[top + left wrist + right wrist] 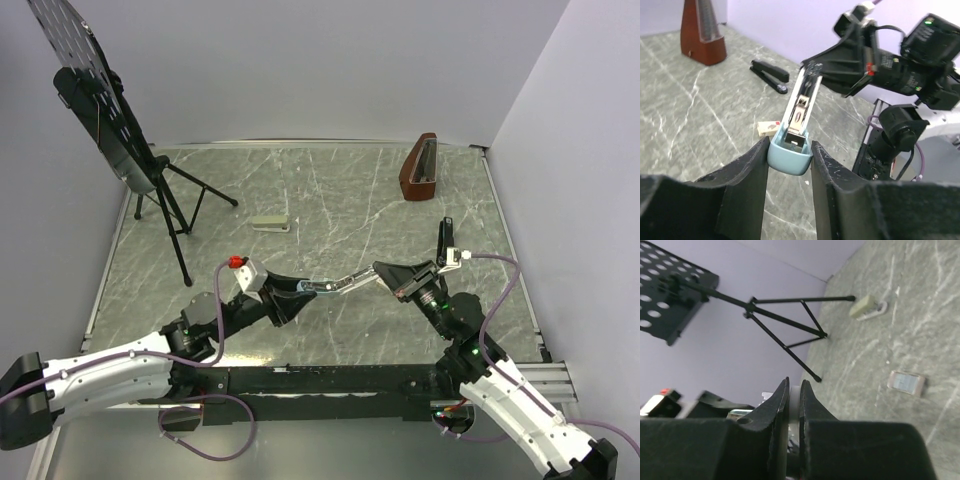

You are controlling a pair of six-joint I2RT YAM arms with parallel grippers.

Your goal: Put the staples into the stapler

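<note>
My left gripper (789, 150) is opening around the rounded end of a pale blue stapler (788, 159) held above the table. The silvery rail (801, 102) of this stapler is swung open and reaches up to my right gripper (815, 65). That gripper (794, 385) is shut on a thin pale part at the rail's far end. In the top view the two grippers (285, 295) (385, 272) face each other with the rail (335, 284) between them. A slim black stapler (770, 76) (444, 235) lies shut on the table. A small whitish-tan box (769, 128) (907, 383) lies below. No loose staples show.
A brown metronome (422, 168) (702, 32) stands at the back right. A black music stand (100, 100) (675, 290) with tripod legs (180, 215) stands at the back left. A small grey-green stapler (270, 224) (866, 307) lies mid-table. Walls close the back and right.
</note>
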